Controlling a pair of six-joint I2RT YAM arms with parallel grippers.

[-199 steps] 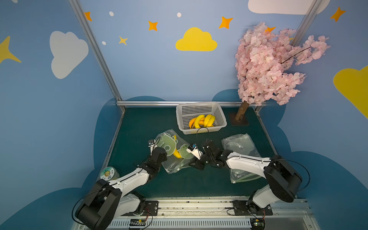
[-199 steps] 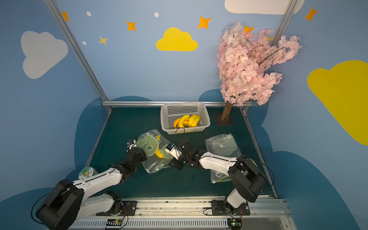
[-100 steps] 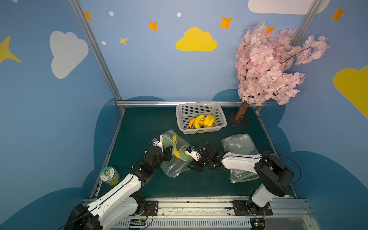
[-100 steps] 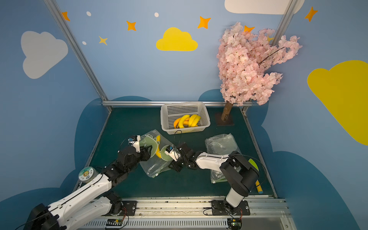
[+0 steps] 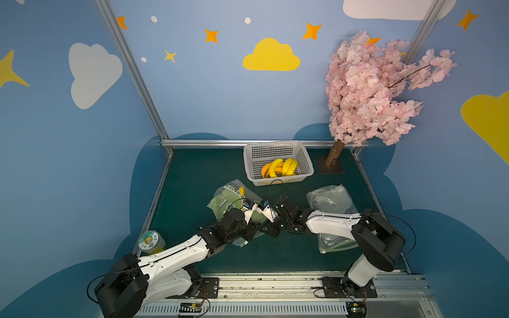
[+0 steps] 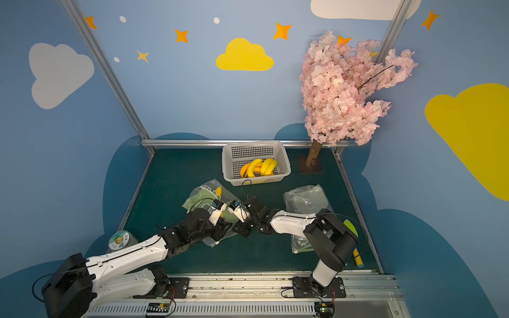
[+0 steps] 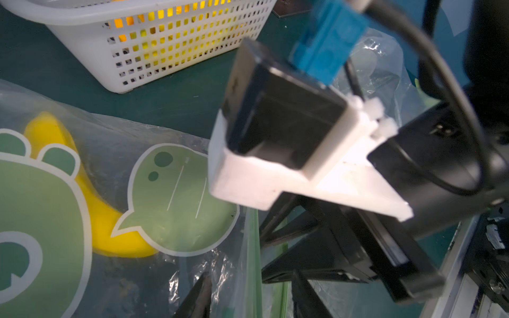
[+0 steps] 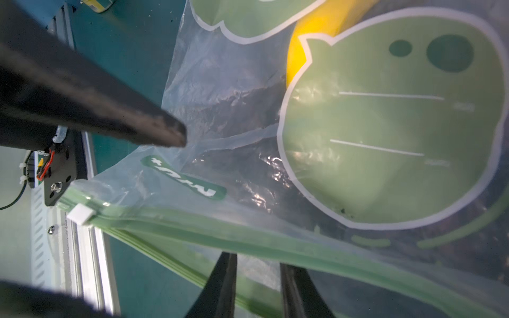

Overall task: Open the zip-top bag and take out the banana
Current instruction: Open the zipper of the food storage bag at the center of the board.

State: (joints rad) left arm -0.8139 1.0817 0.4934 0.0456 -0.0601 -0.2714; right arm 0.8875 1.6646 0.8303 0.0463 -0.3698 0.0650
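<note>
While the right jaws stay at the mouth edge of the bag [image 8: 220, 82], the left jaws are now close beside them, nearer than a moment ago. Both pairs stand a little spread, with a green zip strip [image 8: 275, 242] across each gap, and neither pair presses on it. From the white slider [image 8: 81, 214], off to the side of the right jaws, two strips seem to run apart, so the mouth looks unzipped. The banana [image 7: 102, 220] lies inside the bag on the table [image 5: 192, 179], beyond the strip from both jaws. I judge each pair is placed to take one lip.
</note>
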